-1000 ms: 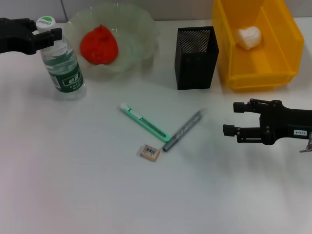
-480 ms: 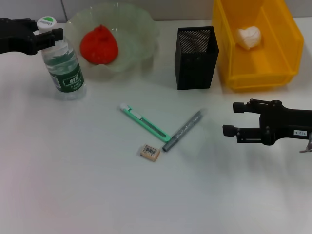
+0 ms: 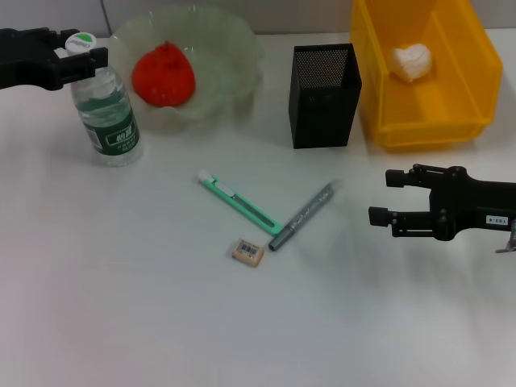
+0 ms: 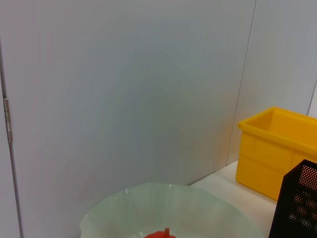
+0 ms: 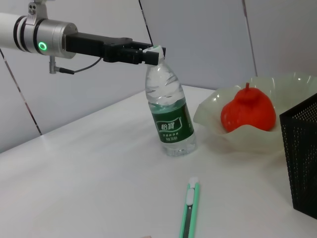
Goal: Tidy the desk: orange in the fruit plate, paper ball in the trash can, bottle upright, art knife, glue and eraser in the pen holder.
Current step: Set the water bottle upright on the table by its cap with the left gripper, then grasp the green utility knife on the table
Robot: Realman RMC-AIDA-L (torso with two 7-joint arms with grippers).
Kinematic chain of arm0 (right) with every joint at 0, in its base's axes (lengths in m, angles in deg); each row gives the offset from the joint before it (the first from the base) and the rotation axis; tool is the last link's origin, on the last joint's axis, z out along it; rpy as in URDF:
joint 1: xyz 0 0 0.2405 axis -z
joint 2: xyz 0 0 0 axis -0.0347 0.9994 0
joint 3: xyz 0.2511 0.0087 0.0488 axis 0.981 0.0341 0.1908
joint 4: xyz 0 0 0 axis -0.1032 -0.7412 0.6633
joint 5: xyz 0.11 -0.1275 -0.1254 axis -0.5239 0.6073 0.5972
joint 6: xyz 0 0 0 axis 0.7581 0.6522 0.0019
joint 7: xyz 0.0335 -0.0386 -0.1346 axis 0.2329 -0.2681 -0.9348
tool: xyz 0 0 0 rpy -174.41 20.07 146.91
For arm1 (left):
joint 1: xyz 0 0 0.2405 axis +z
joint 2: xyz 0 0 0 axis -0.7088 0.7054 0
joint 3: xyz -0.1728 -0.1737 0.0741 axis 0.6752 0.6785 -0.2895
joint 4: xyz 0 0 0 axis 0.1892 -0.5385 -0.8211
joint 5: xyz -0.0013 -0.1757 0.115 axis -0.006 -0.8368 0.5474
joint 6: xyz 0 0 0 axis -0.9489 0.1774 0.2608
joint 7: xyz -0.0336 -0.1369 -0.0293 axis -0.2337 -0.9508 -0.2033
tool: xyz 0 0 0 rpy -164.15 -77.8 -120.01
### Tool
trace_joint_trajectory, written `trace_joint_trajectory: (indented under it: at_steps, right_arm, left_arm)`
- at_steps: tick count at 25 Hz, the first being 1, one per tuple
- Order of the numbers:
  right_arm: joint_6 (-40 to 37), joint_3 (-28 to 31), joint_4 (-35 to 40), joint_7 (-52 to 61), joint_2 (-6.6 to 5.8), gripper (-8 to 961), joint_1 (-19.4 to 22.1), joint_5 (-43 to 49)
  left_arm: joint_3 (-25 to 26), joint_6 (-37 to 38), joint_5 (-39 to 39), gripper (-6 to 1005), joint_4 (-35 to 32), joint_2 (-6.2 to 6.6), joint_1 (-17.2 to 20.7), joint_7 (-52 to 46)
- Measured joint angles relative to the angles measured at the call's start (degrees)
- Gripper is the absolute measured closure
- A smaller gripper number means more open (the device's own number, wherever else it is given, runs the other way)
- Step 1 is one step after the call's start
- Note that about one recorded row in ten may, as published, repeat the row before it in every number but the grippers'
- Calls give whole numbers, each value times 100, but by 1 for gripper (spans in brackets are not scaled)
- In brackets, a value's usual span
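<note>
The left pincer point(image 3: 81, 56) is clamped on the cap end of the bottle point(image 3: 107, 113), which stands upright on the white bench point(image 3: 121, 306) at its far left; the right wrist view confirms the fingers point(image 5: 148, 54) closed on the neck just below the white cap. The bottle is clear, with a green label, and stands just beside the fruit plate point(image 3: 234, 48), a translucent scalloped dish holding the orange point(image 3: 164, 74), a red-orange fruit with a short stem. The black mesh pen holder point(image 3: 324, 95) stands upright to the right of the plate, and the yellow trash can point(image 3: 451, 121) sits just beside it on its right, with the paper ball point(image 3: 412, 61) lying inside. In the middle of the bench, the art knife point(image 3: 239, 202), green with a white end, lies diagonally; its near end touches or nearly touches the lower end of the glue point(image 3: 302, 216), a grey stick-shaped item angled the other way, the two forming a V. The eraser point(image 3: 248, 251), a small tan block with a printed label, lies near that junction, apart from both. The right pincer point(image 3: 387, 197) hovers over the bench on the right, in front of the trash can, pointing toward the glue, its fingers spread wide and holding nothing. The left wrist view shows only the wall, the plate rim, the stem of the orange, and parts of the trash can and pen holder.
</note>
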Motion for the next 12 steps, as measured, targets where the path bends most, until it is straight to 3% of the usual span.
trace_joint_trajectory:
  at_steps: [2, 4, 12]
  right_arm:
    - [0, 0, 0, 1, 0, 126, 0, -3]
    - [0, 0, 0, 1, 0, 126, -2, -3]
    - [1, 0, 0, 9, 0, 125, -8, -3]
  left_arm:
    - [-4, -12, 4, 526, -2, -2, 4, 10]
    - [-6, -22, 14, 297, -2, -3, 6, 15]
    - [-12, -23, 12, 192, -2, -3, 9, 15]
